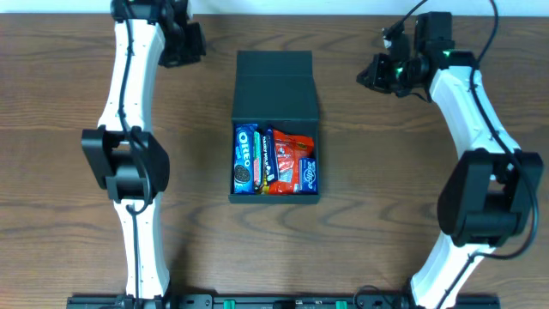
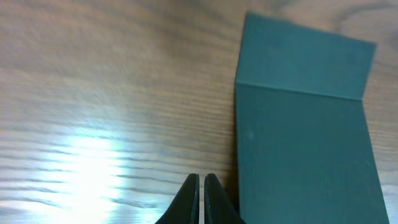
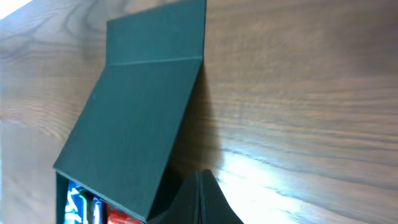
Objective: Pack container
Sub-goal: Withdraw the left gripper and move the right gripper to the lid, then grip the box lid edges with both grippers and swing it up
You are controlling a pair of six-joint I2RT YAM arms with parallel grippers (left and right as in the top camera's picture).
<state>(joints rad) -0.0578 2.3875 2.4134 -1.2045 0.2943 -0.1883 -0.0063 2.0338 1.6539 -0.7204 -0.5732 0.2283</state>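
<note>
Container (image 1: 274,198) holds snacks (image 1: 274,161), lid (image 1: 276,94) fully open; your left gripper (image 2: 199,198) and right gripper (image 3: 202,199), both closed and empty, flank it, likely to shut it.

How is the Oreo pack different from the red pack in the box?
The Oreo pack is blue with white letters; the red pack is red. The Oreo pack is long and narrow; the red pack looks wider and crinkly. The Oreo pack lies left of the red pack. Both sit inside the container.
</note>
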